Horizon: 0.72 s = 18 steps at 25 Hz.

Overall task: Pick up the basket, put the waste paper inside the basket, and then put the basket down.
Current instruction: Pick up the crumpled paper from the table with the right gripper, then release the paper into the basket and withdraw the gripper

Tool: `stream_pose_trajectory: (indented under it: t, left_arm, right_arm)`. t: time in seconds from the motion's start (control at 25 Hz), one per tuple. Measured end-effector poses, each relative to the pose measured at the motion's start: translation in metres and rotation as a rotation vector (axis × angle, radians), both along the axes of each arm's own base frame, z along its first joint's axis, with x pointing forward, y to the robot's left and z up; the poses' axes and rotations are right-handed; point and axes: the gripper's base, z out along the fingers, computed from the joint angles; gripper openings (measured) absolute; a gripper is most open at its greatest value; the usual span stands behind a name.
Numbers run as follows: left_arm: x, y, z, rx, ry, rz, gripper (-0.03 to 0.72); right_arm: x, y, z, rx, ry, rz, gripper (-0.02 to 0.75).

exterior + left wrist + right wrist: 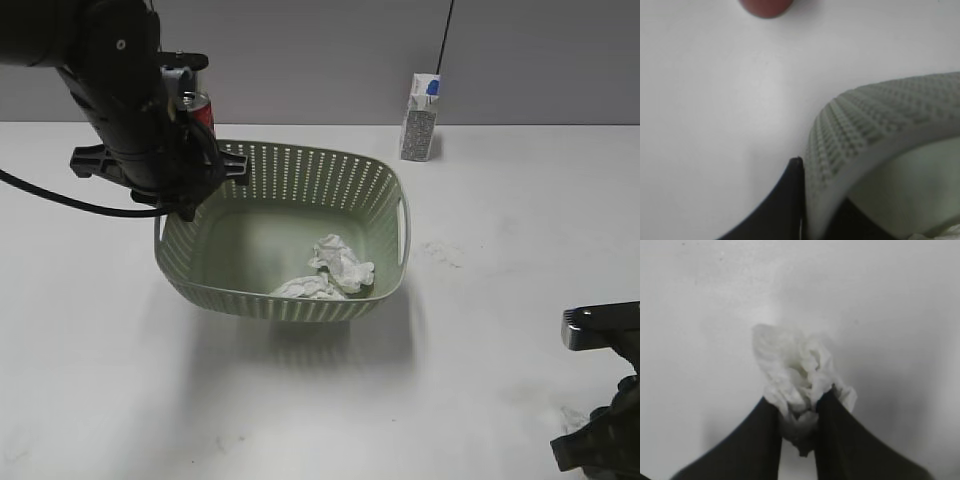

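- Holding the pale sage-green perforated plastic basket [290, 235] by its left end wall, the left gripper [805, 200] is seen with its jaws pressed together on the slotted rim, one black finger outside the wall and one inside.
- The basket is shown raised and tilted, its shadow thrown on the white table [480, 330] below; two crumpled white tissue-paper wads [335, 270] lie on its floor toward the right end.
- A third crumpled white tissue-paper wad [800, 385] is pinched between the jaws of the right gripper [799, 422], over bare table.
- The right gripper is glimpsed only partly at the lower right edge of the exterior view, well apart from the basket.
- The deciding relation: the basket's open mouth lies up and to the left of the held wad, with the long axis running left to right, so its right handle end is the nearer one.
- The next move is judged to be a lift of the held wad before release.
- A red can [196, 108] and an upright white-and-blue carton [421, 118] stand behind.
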Motion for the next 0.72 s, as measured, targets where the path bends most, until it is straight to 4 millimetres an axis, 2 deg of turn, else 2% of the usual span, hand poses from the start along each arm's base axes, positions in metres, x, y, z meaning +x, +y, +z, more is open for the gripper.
stream_pose_trajectory:
  t: [0.04,0.12,0.28,0.4,0.64,0.72]
  left_arm:
    - [0.000,0.000,0.000,0.000,0.000,0.000,0.000]
    - [0.000,0.000,0.000,0.001,0.000,0.000,0.000]
    - [0.000,0.000,0.000,0.001,0.000,0.000,0.000]
    - [0.000,0.000,0.000,0.001,0.000,0.000,0.000]
    - [0.000,0.000,0.000,0.001,0.000,0.000,0.000]
    - [0.000,0.000,0.000,0.001,0.000,0.000,0.000]
  right_arm:
    - [0.000,0.000,0.000,0.000,0.001,0.000,0.118]
    - [0.001,0.000,0.000,0.000,-0.001,0.000,0.052]
    - [0.012,0.008,0.016,0.021,-0.012,0.027,0.035]
    - [0.031,0.026,0.051,0.104,-0.103,0.108,0.035]
    - [0.072,0.079,0.145,0.343,-0.427,0.307,0.033]
    - [0.083,0.094,0.162,0.374,-0.499,0.339,0.033]
